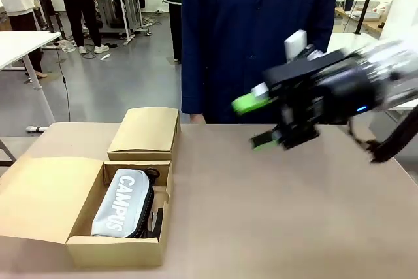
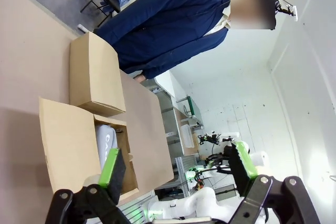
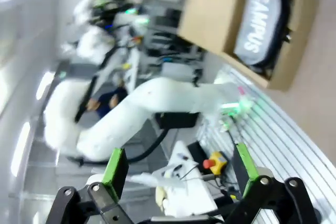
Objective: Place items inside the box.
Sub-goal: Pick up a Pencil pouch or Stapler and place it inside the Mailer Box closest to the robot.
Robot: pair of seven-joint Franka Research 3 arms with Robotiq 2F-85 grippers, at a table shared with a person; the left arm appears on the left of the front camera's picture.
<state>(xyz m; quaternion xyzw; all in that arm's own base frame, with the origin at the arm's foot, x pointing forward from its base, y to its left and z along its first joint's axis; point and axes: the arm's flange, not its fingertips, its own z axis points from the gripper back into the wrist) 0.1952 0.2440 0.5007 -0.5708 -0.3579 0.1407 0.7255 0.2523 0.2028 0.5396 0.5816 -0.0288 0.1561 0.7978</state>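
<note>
The grey pencil case (image 1: 124,204), CAMPUS in white along its side, lies inside the open cardboard box (image 1: 46,210) at the near left corner of the tabletop (image 1: 281,207). From the front, dark things are tucked under and beside it in the box, one at its far end and one along its right flank, but I cannot tell what they are. The right wrist view looks down at the same box from the other side and shows the lettering plainly (image 3: 262,22), with a dark edge beneath the case. The left wrist view catches just a pale sliver of the case (image 2: 106,148) past the box wall.

The box's flap is folded outward, spread to the left over the tabletop edge, so the opening is unobstructed from above. To the right of the box the tabletop is bare brown all the way across.

The right hand (image 1: 253,122) hangs blurred above the right half of the tabletop, well apart from the box, its green-padded fingers spread wide with nothing between them. The left hand (image 2: 178,169) shows its fingers apart too, gripping nothing, aimed off past the box.

A person in a dark blue coat (image 1: 258,37) stands at the far edge, just behind the right hand.
</note>
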